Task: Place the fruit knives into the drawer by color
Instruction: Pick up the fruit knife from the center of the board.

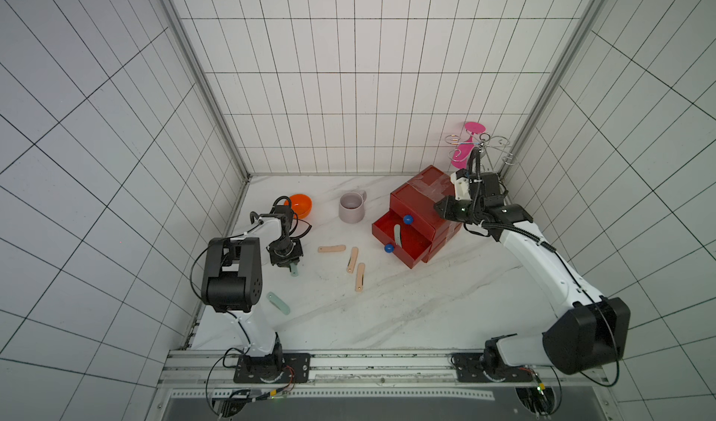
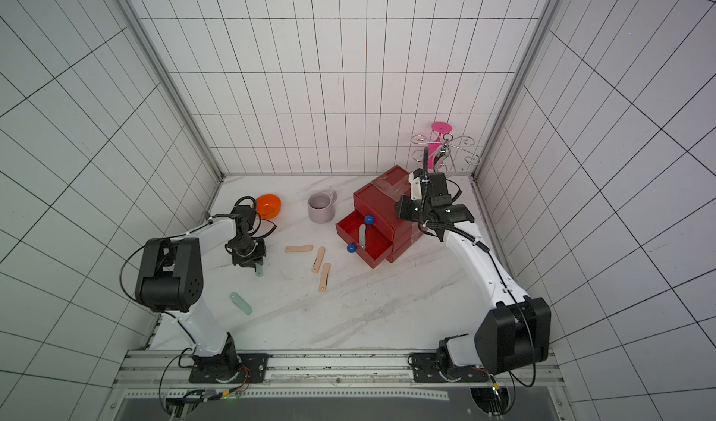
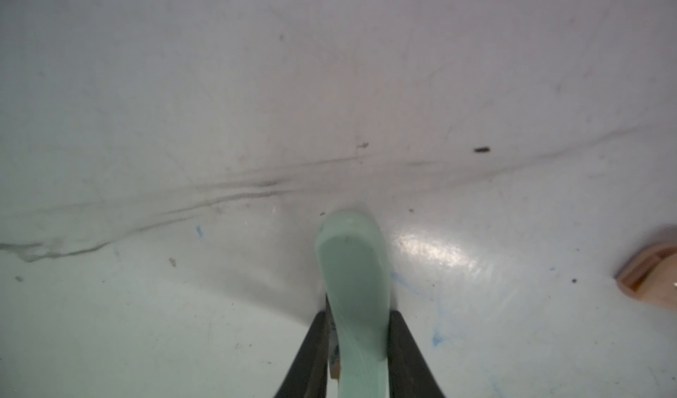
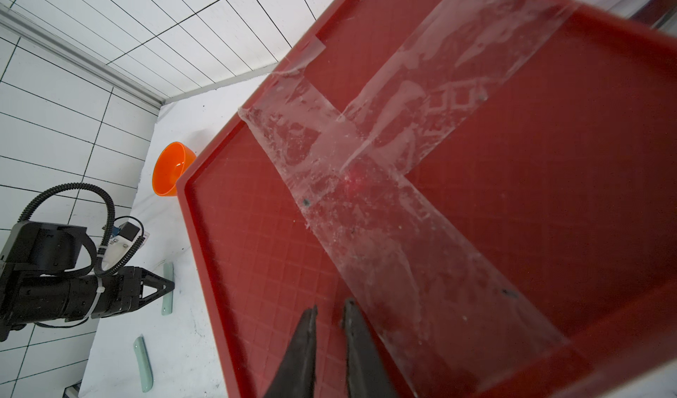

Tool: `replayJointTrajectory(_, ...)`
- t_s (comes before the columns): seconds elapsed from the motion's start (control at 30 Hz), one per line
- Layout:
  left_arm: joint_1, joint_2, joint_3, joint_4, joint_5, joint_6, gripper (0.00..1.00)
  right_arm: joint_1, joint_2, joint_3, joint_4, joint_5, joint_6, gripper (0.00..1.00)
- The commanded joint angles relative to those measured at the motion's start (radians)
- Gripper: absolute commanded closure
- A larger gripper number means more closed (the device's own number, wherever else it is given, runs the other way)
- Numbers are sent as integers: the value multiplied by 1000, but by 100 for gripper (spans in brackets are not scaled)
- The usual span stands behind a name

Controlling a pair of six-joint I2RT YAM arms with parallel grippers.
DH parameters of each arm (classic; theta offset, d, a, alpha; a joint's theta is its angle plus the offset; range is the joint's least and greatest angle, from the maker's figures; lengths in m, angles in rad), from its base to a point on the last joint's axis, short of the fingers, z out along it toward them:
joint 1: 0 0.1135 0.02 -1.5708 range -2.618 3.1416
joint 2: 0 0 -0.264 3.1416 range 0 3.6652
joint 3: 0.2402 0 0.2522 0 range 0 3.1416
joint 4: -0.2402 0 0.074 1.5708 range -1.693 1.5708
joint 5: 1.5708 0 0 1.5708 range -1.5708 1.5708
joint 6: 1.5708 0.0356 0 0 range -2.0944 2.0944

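Observation:
My left gripper [image 3: 357, 319] is shut on a pale mint fruit knife [image 3: 353, 268], held just above the table left of centre [image 1: 293, 270]. A second mint knife [image 1: 278, 303] lies nearer the front. Three peach-pink knives [image 1: 331, 248] [image 1: 352, 260] [image 1: 360, 277] lie mid-table. The red drawer chest [image 1: 422, 202] stands at the back right with one drawer pulled out; a pale mint knife [image 1: 397, 235] lies in it. My right gripper [image 4: 329, 308] rests over the chest's taped top [image 4: 366, 202], shut to a thin gap with nothing between its fingers.
An orange bowl [image 1: 301, 205] sits behind the left arm, and a pale mauve mug [image 1: 351, 207] stands between the bowl and the chest. A wire rack with a pink piece [image 1: 470, 144] stands in the back right corner. Tiled walls close in three sides.

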State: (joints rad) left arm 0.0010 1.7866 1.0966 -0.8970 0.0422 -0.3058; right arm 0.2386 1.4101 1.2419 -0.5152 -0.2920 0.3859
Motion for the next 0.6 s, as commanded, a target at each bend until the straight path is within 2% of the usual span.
replayJointTrajectory(0.0,-2,6,-43,-13,0,3,76,57,112,-98,-363,-43,27,82)
replayJointTrajectory(0.33,-10,-89,-44,-27,70,-29,76,67,124,-87,-369,-41,25,82)
replayJointTrajectory(0.57,-53,-178,-36,-44,119,-76,76,71,123,-79,-379,-37,24,82)
